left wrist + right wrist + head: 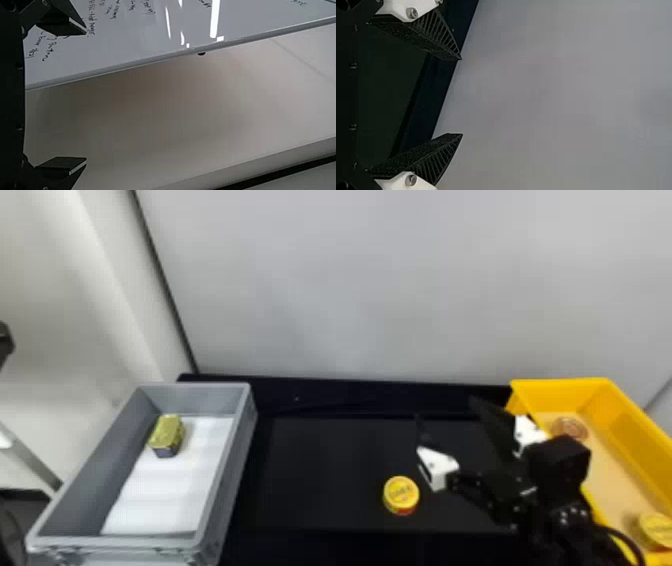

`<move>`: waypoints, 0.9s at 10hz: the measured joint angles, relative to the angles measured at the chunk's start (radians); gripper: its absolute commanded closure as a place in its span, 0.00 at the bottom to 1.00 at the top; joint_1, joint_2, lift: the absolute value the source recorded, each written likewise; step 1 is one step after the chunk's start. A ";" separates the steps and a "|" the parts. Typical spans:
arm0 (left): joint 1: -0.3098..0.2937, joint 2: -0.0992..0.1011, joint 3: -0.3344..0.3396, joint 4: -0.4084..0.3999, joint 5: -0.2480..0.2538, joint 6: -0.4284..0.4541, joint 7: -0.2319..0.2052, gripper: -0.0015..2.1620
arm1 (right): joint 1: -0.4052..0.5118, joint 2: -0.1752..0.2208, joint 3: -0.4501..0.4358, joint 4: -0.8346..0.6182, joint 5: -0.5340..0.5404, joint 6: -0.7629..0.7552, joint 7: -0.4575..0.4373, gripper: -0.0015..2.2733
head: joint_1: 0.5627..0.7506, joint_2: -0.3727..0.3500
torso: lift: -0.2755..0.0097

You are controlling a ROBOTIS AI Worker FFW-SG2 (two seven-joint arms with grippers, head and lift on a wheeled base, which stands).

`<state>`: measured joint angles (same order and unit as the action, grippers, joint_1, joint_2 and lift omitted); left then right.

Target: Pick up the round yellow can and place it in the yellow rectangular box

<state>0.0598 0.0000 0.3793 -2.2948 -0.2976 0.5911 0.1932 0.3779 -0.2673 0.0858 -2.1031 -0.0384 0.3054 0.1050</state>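
Pale grey wall [350, 290] stands behind a black table [320, 475]. Leftmost, the left gripper [86, 95] has its jaws wide apart with nothing between them. A grey crate [245, 425] holds a gold-topped tin [167, 435] on a white liner [165, 495]. Next, the round yellow can [401, 495] sits on the table, near the right gripper [444, 408], whose jaws are well spread and empty. Rightmost, the yellow rectangular box [560, 392] contains another yellow can [657, 529] and a round reddish lid-like piece [570, 428].

No legible text or labels
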 measured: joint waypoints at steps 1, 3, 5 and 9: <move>0.000 0.000 0.001 0.000 0.000 0.001 -0.001 0.06 | 0.015 -0.005 0.003 0.002 0.005 0.015 0.002 0.02 | 0.70 0.53 | 0.65; 0.000 0.000 0.001 0.000 0.000 0.001 -0.003 0.06 | 0.038 -0.019 0.005 0.002 -0.004 0.057 0.004 0.00 | 0.70 0.53 | 0.65; 0.000 0.000 0.001 0.000 0.000 0.001 -0.005 0.06 | 0.046 -0.032 0.008 0.010 -0.033 0.115 0.004 0.00 | 0.70 0.53 | 0.65; -0.003 0.000 0.001 0.000 0.000 0.002 -0.008 0.06 | 0.008 -0.034 0.053 0.048 -0.049 0.205 0.004 0.00 | 0.70 0.53 | 0.65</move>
<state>0.0568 0.0000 0.3806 -2.2943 -0.2976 0.5927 0.1856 0.3854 -0.3016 0.1384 -2.0549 -0.0878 0.5107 0.1093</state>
